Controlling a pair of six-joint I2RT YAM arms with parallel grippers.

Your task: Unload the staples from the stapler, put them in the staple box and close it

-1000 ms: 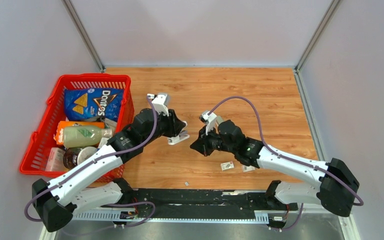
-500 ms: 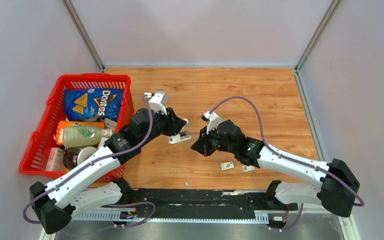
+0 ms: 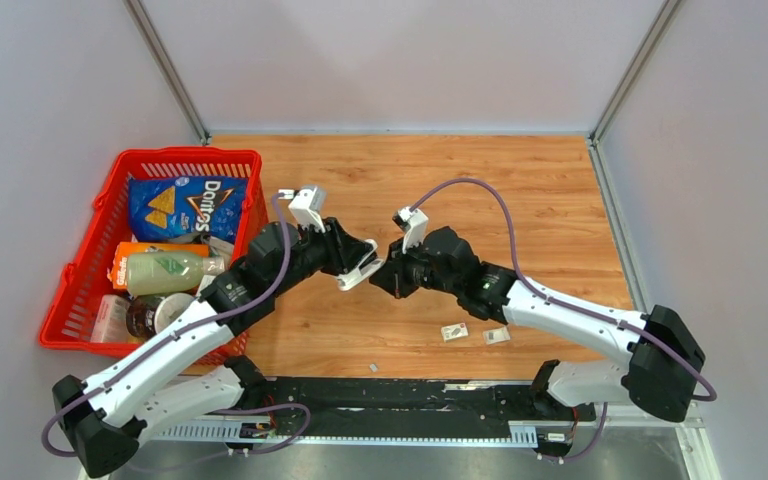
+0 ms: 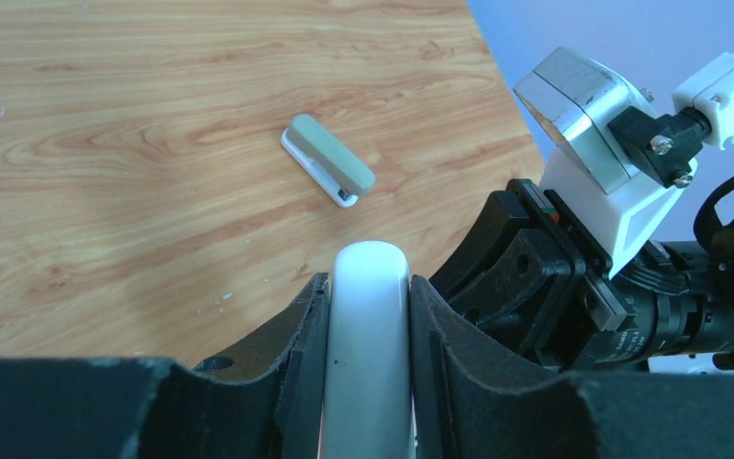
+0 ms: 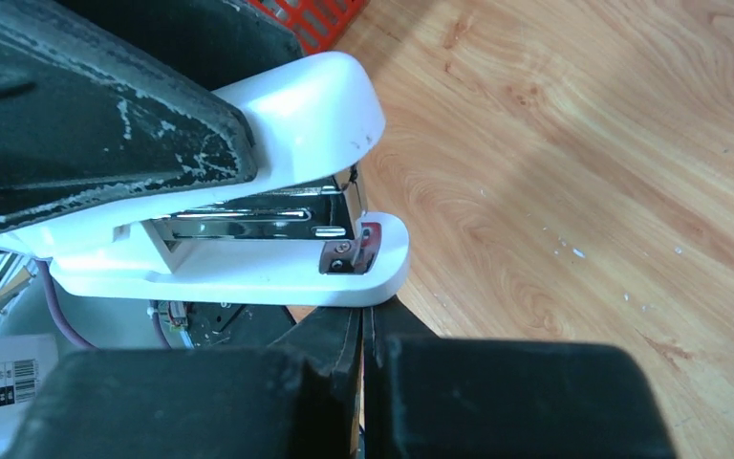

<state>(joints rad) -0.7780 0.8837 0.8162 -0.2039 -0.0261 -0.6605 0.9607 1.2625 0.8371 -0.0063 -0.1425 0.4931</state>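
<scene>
My left gripper is shut on a white stapler, held above the wooden table. In the left wrist view the stapler's rounded white top is squeezed between the black fingers of the left gripper. My right gripper is shut with nothing in it. In the right wrist view its closed tips press against the front underside of the stapler's base. The stapler's silvery metal channel shows between top and base. The staples are hidden inside.
A grey-green second stapler lies on the table beyond my left gripper. Two small whitish packets lie under my right arm, and a tiny grey strip lies by the front edge. A red basket of groceries stands at the left.
My right gripper has moved left until its shut tips meet the stapler's front end. The left arm has shifted slightly, still holding the stapler.
</scene>
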